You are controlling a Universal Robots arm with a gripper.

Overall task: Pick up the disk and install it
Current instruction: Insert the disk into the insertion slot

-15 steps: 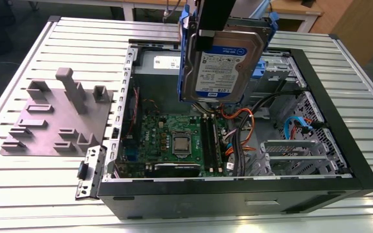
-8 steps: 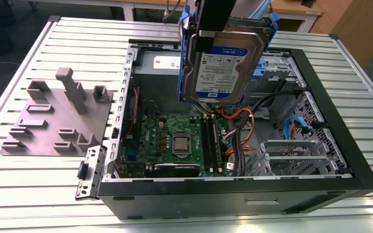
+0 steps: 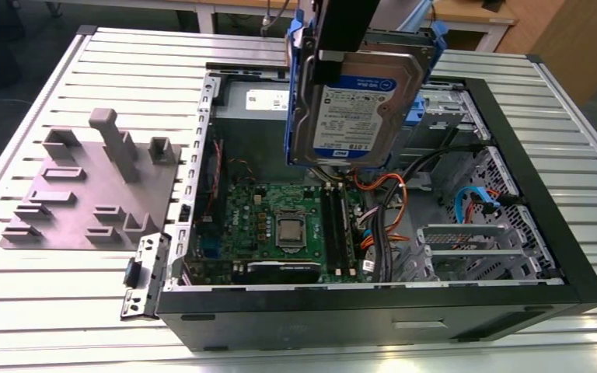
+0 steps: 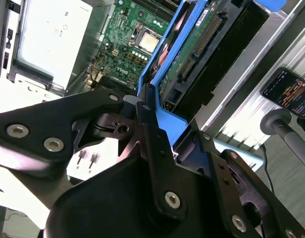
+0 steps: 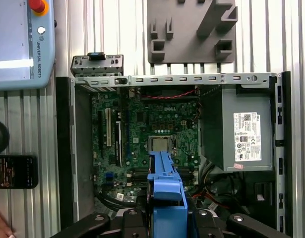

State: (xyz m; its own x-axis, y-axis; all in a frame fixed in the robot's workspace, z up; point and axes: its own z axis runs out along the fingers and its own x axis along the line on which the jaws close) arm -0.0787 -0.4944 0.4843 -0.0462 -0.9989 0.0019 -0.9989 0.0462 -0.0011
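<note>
Pinches the disk by its blue carrier frame in the jaws, upright over the open computer case; may well snag the orange cables below or slip if tilted.

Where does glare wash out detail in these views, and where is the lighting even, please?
Second wrist view: the power supply is blown out near white. First wrist view: a bright band glares across the pendant. Exterior view: the disk is evenly lit; the table slats shine mildly.
</note>
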